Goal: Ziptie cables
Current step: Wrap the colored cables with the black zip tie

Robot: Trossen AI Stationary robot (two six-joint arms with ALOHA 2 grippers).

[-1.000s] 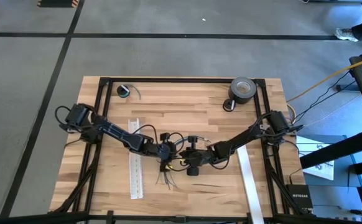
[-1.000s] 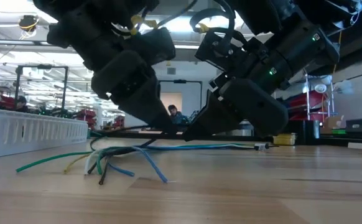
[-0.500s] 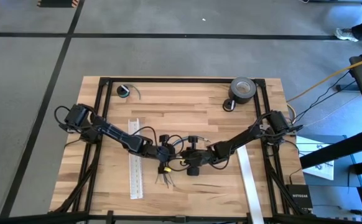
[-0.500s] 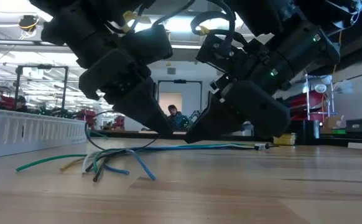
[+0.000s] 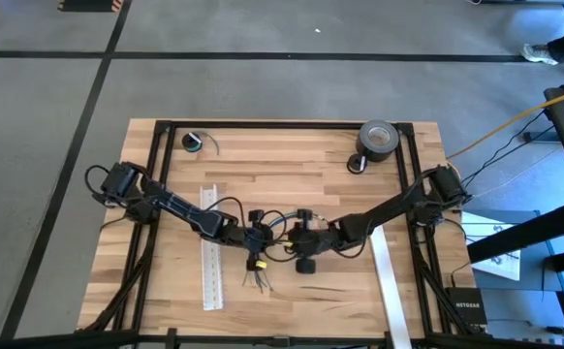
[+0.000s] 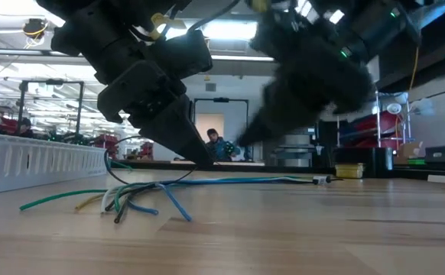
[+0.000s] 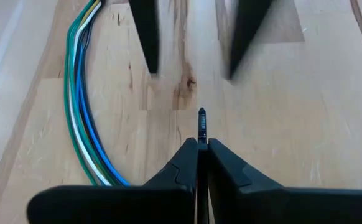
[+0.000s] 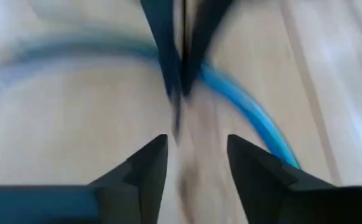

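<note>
The cables [image 7: 80, 93], thin green, blue and pale wires, lie in a curved bundle on the wooden table, their loose ends [image 6: 131, 200] fanned out near the front [image 5: 256, 277]. My left gripper [image 7: 201, 142] slants down at mid-table [image 5: 266, 236], shut on a thin black ziptie [image 7: 201, 118]. My right gripper [image 8: 196, 146] hangs open just beyond it, clear of the table and blurred in the low view [image 6: 247, 140]; its two fingers [image 7: 147, 37] stand apart, nothing between them. My left gripper pinches the ziptie between its two fingers, which lie along the strip. They come slanting down from the table's left. The strip's short free end [image 7: 201, 116] pokes out past the fingertips just above the tabletop. The rest of the strip runs back between the fingers.
A long white slotted strip [image 5: 210, 247] lies left of the cables, and another white strip [image 5: 389, 283] lies at the right front. A tape roll [image 5: 379, 139] and a small coil [image 5: 194, 142] sit at the far edge. A person [image 6: 218, 143] shows in the room behind.
My right gripper has risen from the table and drawn back toward the right edge, away from my left gripper's tip, where it stood before. The cables' loose ends have shifted slightly along the table. My left gripper stays in place.
</note>
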